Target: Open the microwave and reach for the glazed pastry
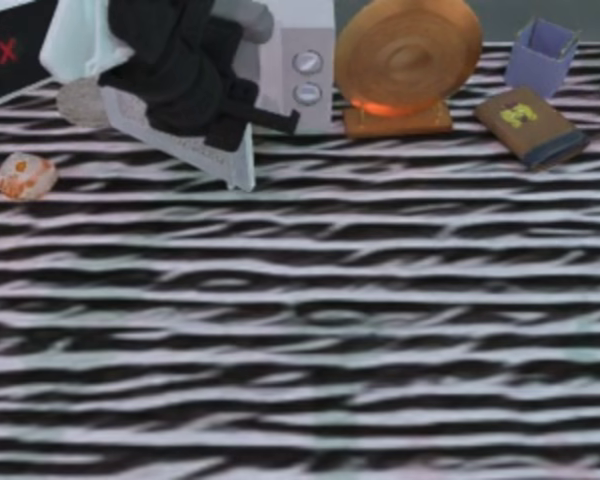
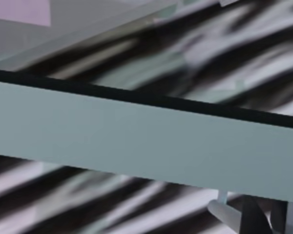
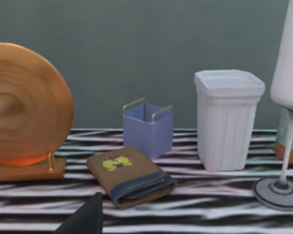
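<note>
Microwave [image 1: 295,60] door [image 1: 195,145] ajar, left arm [image 1: 180,60] hiding its interior.

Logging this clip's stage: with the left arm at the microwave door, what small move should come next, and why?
Probably keep swinging the door wider. It stands only partly open from the microwave, with the left gripper at it, while the glazed pastry sits untouched at the table's left edge. The right arm is out of the top view.

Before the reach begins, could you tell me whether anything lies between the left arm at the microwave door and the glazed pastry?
Nothing visible does. The glazed pastry sits alone on striped table left of the microwave, whose door swings forward beside it, not across.
</note>
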